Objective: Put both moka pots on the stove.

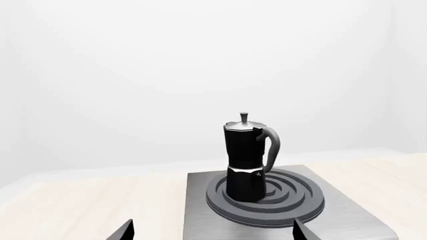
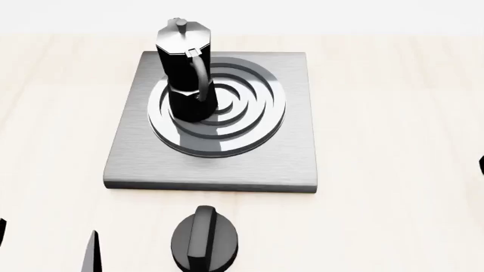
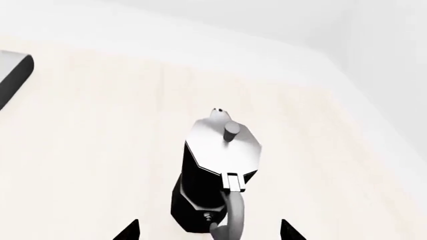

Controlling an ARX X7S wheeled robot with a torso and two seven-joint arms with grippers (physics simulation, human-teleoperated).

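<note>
One moka pot (image 2: pixel 185 73) stands upright on the burner rings of the stove (image 2: pixel 287 141), left of their centre; it also shows in the left wrist view (image 1: pixel 245 160). My left gripper (image 1: pixel 212 234) is open and empty, in front of the stove's near edge (image 1: pixel 200 210), well short of that pot. The second moka pot (image 3: pixel 213 175) stands upright on the light table, off the stove and out of the head view. My right gripper (image 3: pixel 210 234) is open, with its fingertips (image 3: pixel 130 232) wide on either side of this pot's handle, not touching it.
A low round black knob (image 2: pixel 204 241) lies on the table in front of the stove. The left fingertips (image 2: pixel 90 255) show at the head view's bottom left. A stove corner (image 3: pixel 13 75) shows in the right wrist view. A white wall stands behind the table.
</note>
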